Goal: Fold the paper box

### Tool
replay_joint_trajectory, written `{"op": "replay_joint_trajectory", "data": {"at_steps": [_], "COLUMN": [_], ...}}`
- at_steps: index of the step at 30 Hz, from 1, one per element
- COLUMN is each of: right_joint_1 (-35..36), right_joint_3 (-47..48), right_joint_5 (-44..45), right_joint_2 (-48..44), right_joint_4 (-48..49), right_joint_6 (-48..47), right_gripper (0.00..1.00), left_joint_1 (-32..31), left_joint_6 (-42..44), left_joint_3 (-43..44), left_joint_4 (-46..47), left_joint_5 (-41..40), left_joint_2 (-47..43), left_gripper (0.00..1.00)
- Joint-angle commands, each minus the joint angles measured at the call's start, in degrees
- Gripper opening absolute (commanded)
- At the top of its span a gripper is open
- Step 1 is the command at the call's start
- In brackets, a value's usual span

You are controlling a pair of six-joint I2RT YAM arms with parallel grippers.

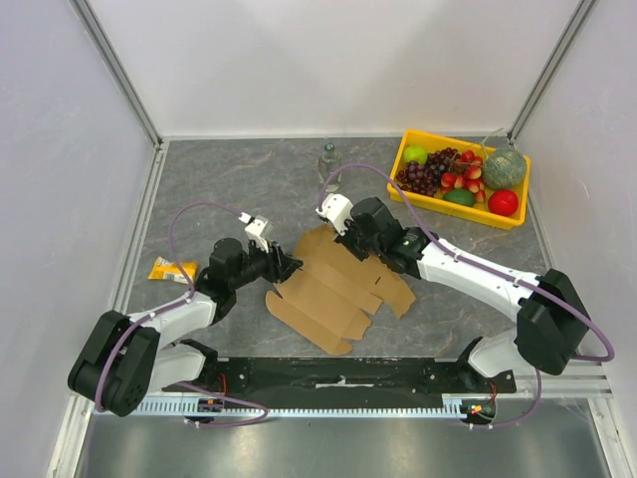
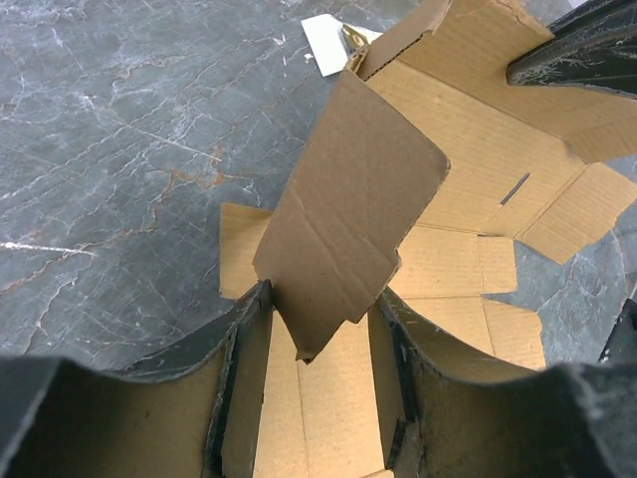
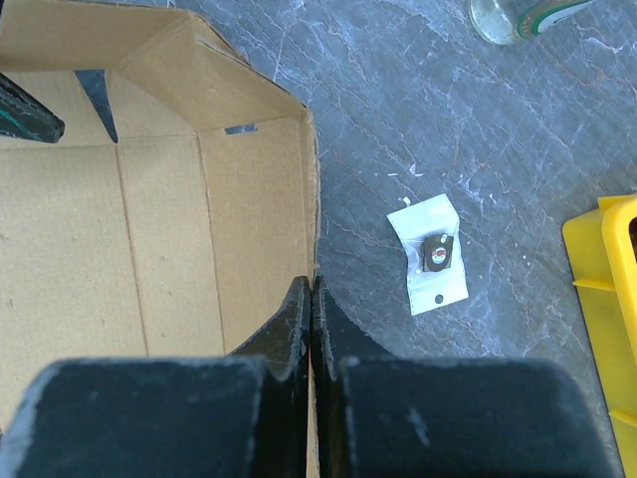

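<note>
One flap stands loose inside half-open left gripper; right gripper clamps box wall. Risk: unheld flap springs flat.

The paper box lies on the table — fruit tray behind-right.

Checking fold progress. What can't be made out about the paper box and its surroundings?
Top view: the right gripper covers the far edge of the paper box.
Left wrist view: unclear whether the left gripper touches the raised flap.
Right wrist view: bottle cut off by top edge; print on white packet too small.
</note>
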Motion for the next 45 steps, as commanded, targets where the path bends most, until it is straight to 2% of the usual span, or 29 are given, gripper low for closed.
{"op": "replay_joint_trajectory", "data": {"at_steps": [1,9,17,20,32,37,45], "right_joint_1": [0.1,0.2,0.2,0.1,0.0,-0.6,-3.2], "right_joint_3": [-0.3,-0.2,1.1,0.9,-0.4,-0.5,-2.1], "right_joint_5": [1.0,3.8,4.1,3.9,6.0,6.7,4.0], "right_joint_2": [-1.8,-0.2,4.2,4.8,7.1,10.7,12.1], "right_joint_4": [2.5,1.5,1.5,1.9,3.8,4.7,7.6], "right_joint_6": [0.3,1.4,3.7,4.3,5.2,6.1,7.5], "right_gripper": [0.0,0.0,0.0,0.0,0.0,0.0,0.0], "left_joint_1": [-0.1,-0.1,0.0,0.0,0.0,-0.1,-0.1], "left_joint_6": [-4.0,-9.4,-6.6,-4.8,-1.6,0.5,1.0], "left_joint_3": [-1.6,-6.5,-7.0,-4.8,8.9,12.7,14.7], "left_joint_4": [3.4,-0.3,2.7,2.9,2.5,-1.2,-4.7], "left_joint_5": [-3.0,-14.0,-7.3,-7.0,-3.8,-6.2,-10.5], "left_joint_2": [-0.7,-9.5,-13.1,-10.3,13.5,18.2,20.7], "left_gripper": [0.5,0.53,0.53,0.53,0.53,0.53,0.53]}}
